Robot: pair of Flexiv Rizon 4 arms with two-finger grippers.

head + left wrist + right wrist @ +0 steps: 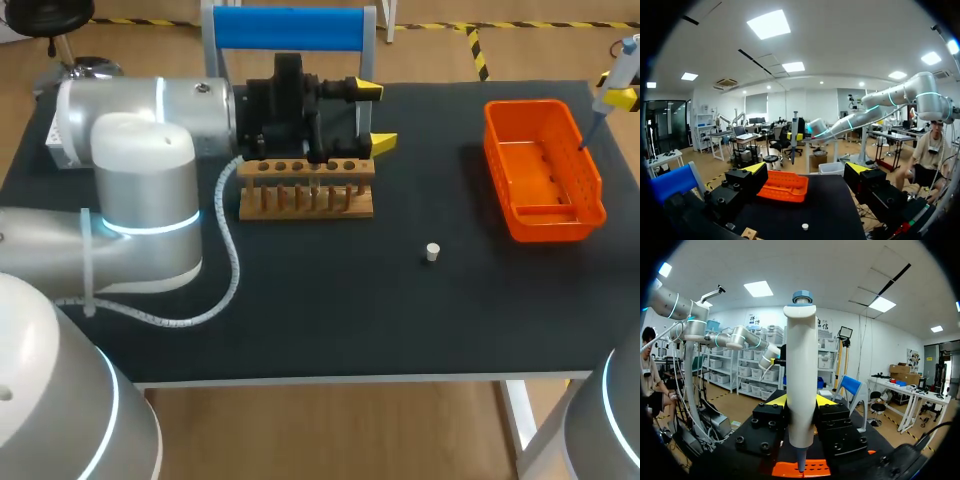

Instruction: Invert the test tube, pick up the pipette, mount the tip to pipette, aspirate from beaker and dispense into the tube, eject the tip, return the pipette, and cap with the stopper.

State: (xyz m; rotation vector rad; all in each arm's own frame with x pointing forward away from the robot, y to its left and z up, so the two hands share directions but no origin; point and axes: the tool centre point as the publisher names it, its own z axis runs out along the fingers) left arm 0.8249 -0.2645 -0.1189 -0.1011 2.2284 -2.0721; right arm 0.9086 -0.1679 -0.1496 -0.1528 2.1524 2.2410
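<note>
My right gripper (620, 96) hangs over the far right edge of the table, shut on a white pipette (622, 62) with a blue top. The pipette's thin end points down at the orange basket (545, 170). In the right wrist view the pipette (801, 390) stands upright between the two yellow-tipped fingers of my right gripper (801, 402), above the orange basket (802, 468). My left gripper (376, 118) is open just behind the wooden test tube rack (305, 190), and nothing is between its fingers in the left wrist view (806, 170). A small white stopper (432, 252) lies on the black mat.
The left arm's grey links and white cable (228, 260) cover the table's left part. In the left wrist view, the orange basket (782, 186) and the stopper (804, 226) lie ahead of the open fingers. A corner of the rack (749, 233) shows below them.
</note>
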